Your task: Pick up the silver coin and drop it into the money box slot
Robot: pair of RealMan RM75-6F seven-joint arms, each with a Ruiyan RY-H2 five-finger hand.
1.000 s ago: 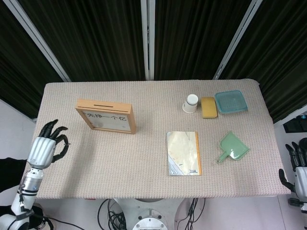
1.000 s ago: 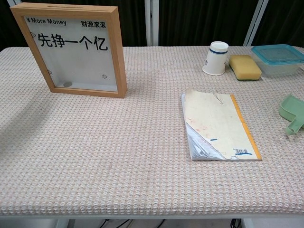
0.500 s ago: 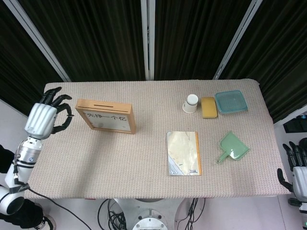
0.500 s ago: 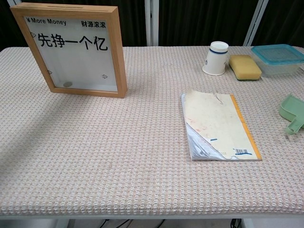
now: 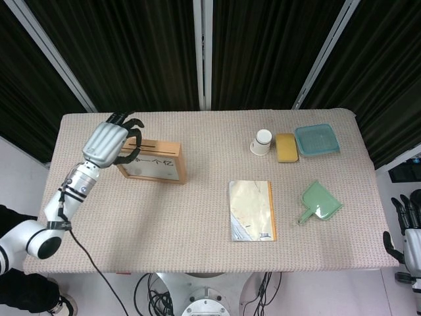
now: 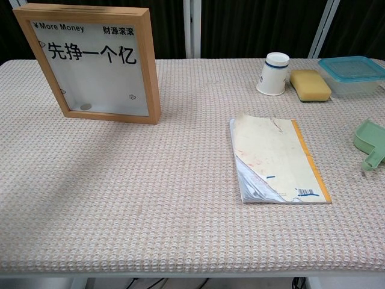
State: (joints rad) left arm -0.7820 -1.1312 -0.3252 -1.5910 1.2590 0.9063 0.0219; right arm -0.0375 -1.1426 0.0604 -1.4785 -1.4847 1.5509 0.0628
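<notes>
The wooden money box (image 5: 150,161) stands at the back left of the table, its slot (image 5: 158,142) on the top edge. In the chest view the box (image 6: 96,60) shows a small coin (image 6: 86,106) lying inside behind the glass. My left hand (image 5: 110,141) hovers over the box's left end, fingers curled in with thumb and fingertips close together. The silver coin is too small to make out between them, and none lies on the table. My right hand (image 5: 409,227) hangs off the table's right edge, fingers straight and apart, holding nothing.
A worn booklet (image 5: 251,210) lies mid-table. A green scoop (image 5: 320,203) is to its right. At the back right stand a white paper cup (image 5: 262,141), a yellow sponge (image 5: 286,147) and a teal lidded container (image 5: 316,139).
My left hand has swung up from beside the table's left edge and rightward, now over the money box's left end. The right hand has stayed put.
</notes>
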